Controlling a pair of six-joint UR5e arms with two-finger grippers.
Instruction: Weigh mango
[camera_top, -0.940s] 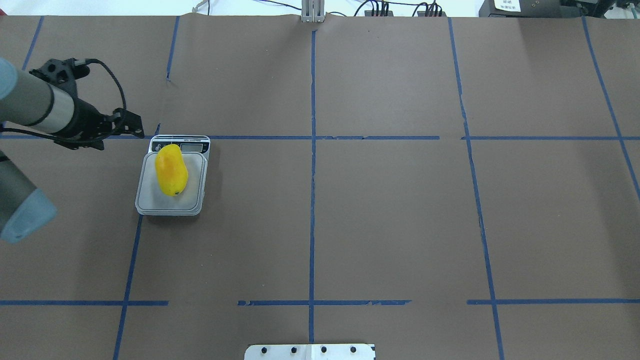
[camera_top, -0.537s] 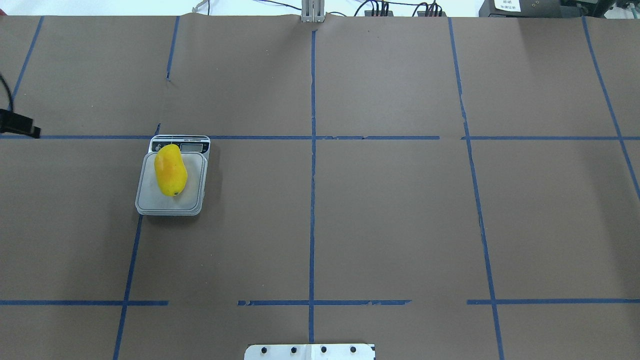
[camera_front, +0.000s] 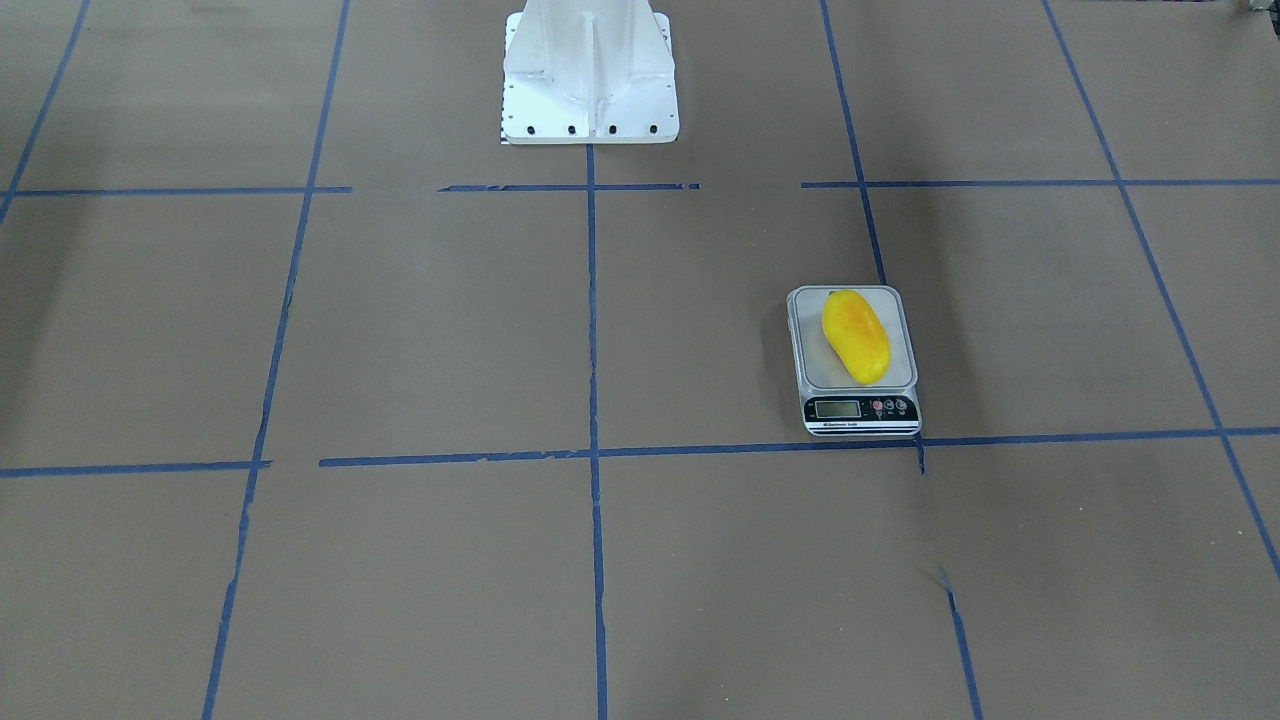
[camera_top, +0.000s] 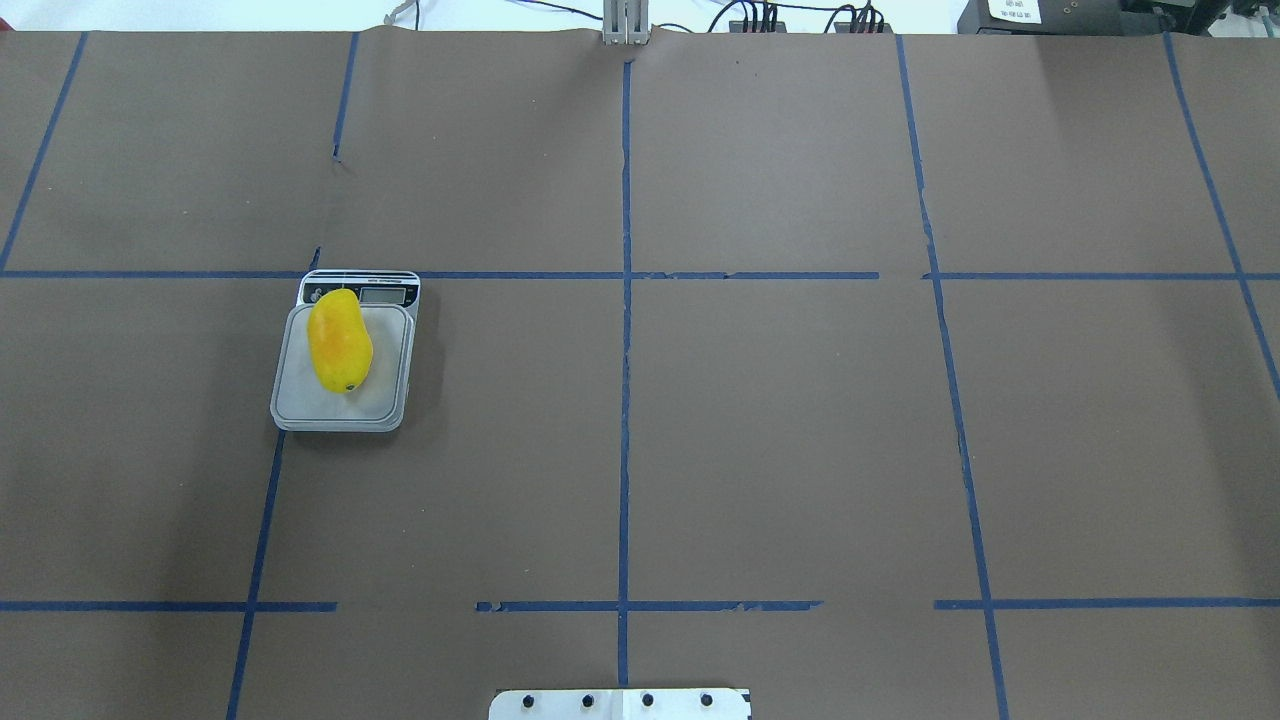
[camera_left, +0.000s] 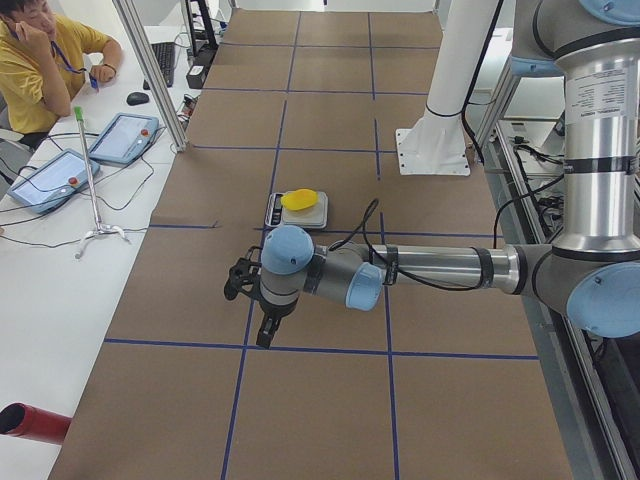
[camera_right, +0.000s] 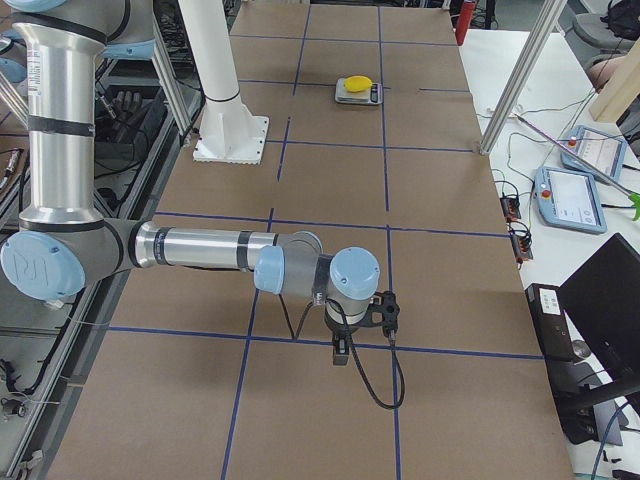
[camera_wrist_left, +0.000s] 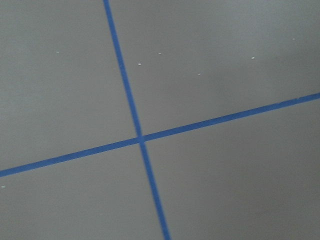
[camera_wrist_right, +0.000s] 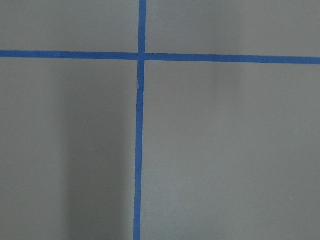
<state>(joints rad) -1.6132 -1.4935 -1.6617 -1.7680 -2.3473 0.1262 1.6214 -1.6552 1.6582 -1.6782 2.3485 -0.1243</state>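
The yellow mango (camera_top: 340, 340) lies lengthwise on the platform of a small grey digital scale (camera_top: 300, 402), free of any gripper. It also shows in the front-facing view (camera_front: 856, 337), with the scale's display panel (camera_front: 860, 408) toward the operators' side. My left gripper (camera_left: 264, 334) hangs over bare table well away from the scale (camera_left: 275, 211) and mango (camera_left: 300, 199). My right gripper (camera_right: 340, 352) hangs over bare table at the far end from the mango (camera_right: 356, 83). Both show only in the side views, so I cannot tell whether they are open or shut.
The white robot pedestal (camera_front: 590, 70) stands at the table's middle edge. Blue tape lines grid the brown table. A side bench holds tablets (camera_left: 122, 136) and cables, with a seated operator (camera_left: 40, 50). Metal frame posts (camera_right: 530, 70) stand at the table edge.
My left arm has pulled back to the left and left the overhead view. The mango stays on the scale, unmoved.
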